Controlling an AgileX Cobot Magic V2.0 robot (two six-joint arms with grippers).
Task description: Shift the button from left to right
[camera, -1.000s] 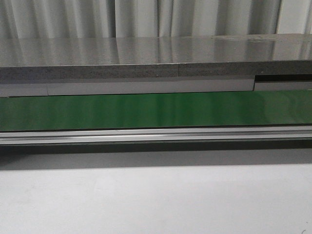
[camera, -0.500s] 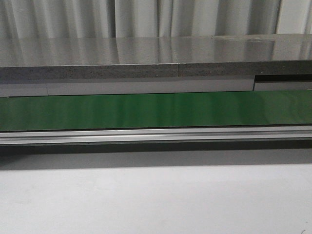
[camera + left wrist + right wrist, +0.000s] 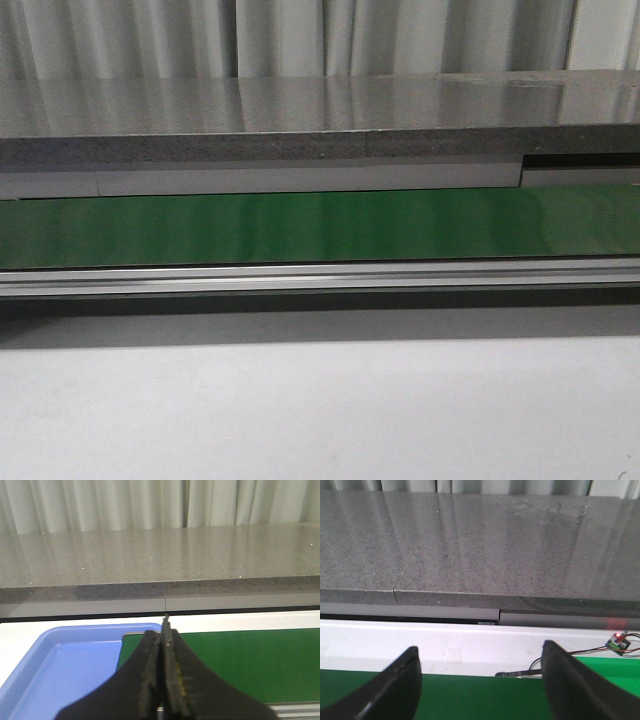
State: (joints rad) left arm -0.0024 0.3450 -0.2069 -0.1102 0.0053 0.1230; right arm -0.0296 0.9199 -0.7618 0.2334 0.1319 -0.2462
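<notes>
The button is not in any view. In the left wrist view my left gripper [image 3: 162, 630] is shut with its black fingers pressed together and nothing between them. It hangs above the edge where a blue tray [image 3: 60, 665] meets the green conveyor belt [image 3: 240, 660]. In the right wrist view my right gripper [image 3: 479, 670] is open and empty, its two black fingers [image 3: 395, 685] wide apart above the green belt [image 3: 480, 700]. Neither gripper shows in the front view, which holds only the green belt [image 3: 320, 225].
A grey stone counter [image 3: 320, 120] runs behind the belt, with curtains beyond. An aluminium rail [image 3: 320, 278] edges the belt's near side above a white table [image 3: 320, 410]. A small circuit board with wires [image 3: 617, 642] and a black cable [image 3: 520, 672] lie on the white strip.
</notes>
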